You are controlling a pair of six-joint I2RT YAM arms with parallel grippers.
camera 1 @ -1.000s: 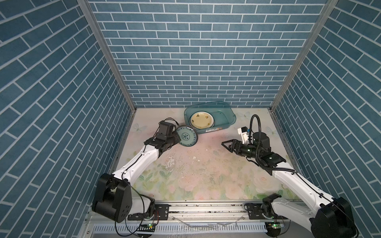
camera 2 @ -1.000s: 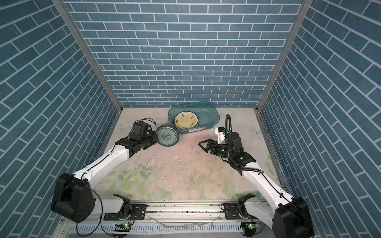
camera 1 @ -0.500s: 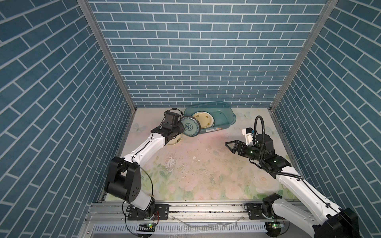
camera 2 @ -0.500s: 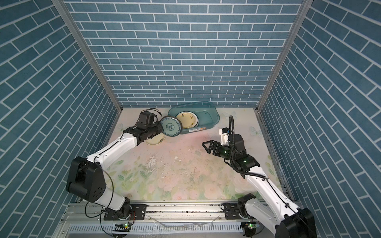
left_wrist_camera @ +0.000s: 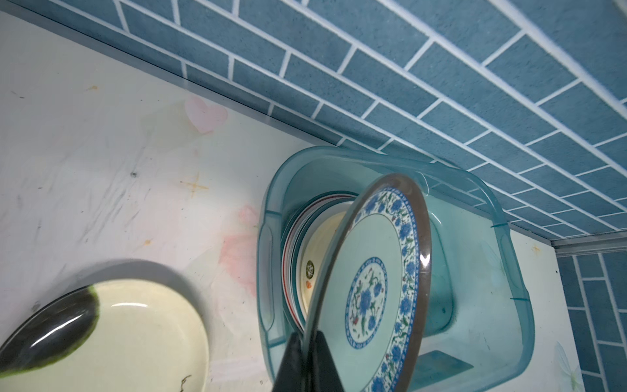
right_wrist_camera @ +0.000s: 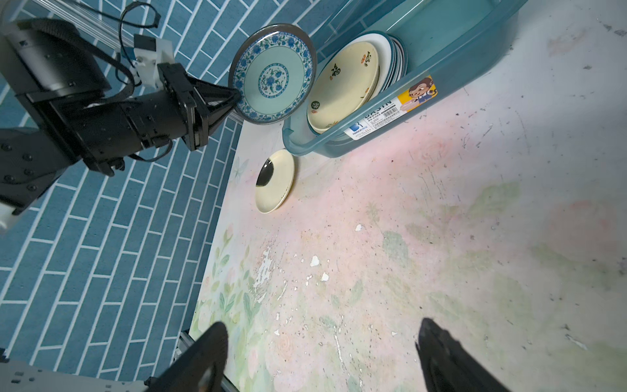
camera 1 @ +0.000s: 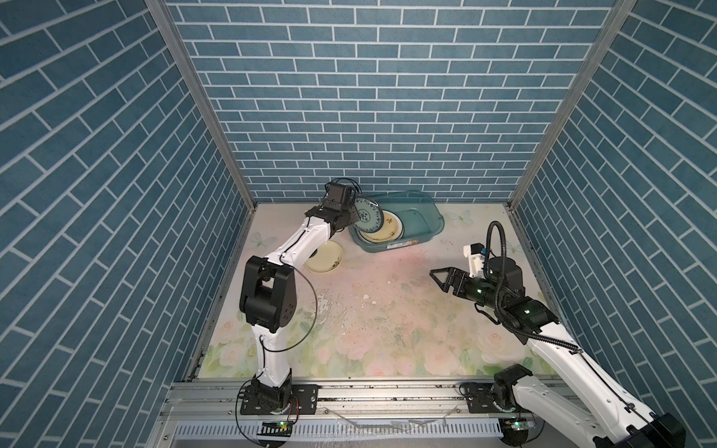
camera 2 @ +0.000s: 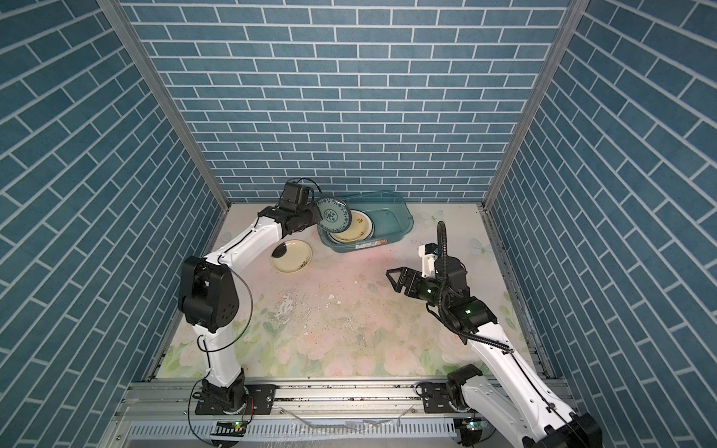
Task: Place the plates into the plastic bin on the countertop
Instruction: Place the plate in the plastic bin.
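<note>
My left gripper point(camera 1: 351, 217) point(left_wrist_camera: 308, 342) is shut on the rim of a teal patterned plate point(camera 1: 368, 215) point(camera 2: 333, 218) point(left_wrist_camera: 373, 288) point(right_wrist_camera: 273, 73). It holds the plate tilted on edge over the left end of the plastic bin point(camera 1: 423, 221) point(camera 2: 392, 221) point(left_wrist_camera: 475, 305) point(right_wrist_camera: 441, 51). In the bin leans a stack of plates topped by a pale yellow one point(camera 1: 386, 230) point(camera 2: 355, 229) point(right_wrist_camera: 342, 91). Another pale yellow plate point(camera 1: 326, 258) point(camera 2: 293, 256) point(right_wrist_camera: 276, 181) lies on the countertop point(camera 1: 388, 310) under my left arm. My right gripper point(camera 1: 433, 274) point(right_wrist_camera: 322, 339) hovers open and empty at mid-right.
The bin stands against the back brick wall, its sticker facing the front. The countertop's middle is scuffed and chipped, with small white flakes point(right_wrist_camera: 315, 260). Brick side walls close in left and right. A metal rail point(camera 1: 368, 391) runs along the front edge.
My left arm has carried the teal plate back from the left-middle of the countertop to above the bin's left end, uncovering the pale yellow plate. My right gripper has drawn slightly to the right.
</note>
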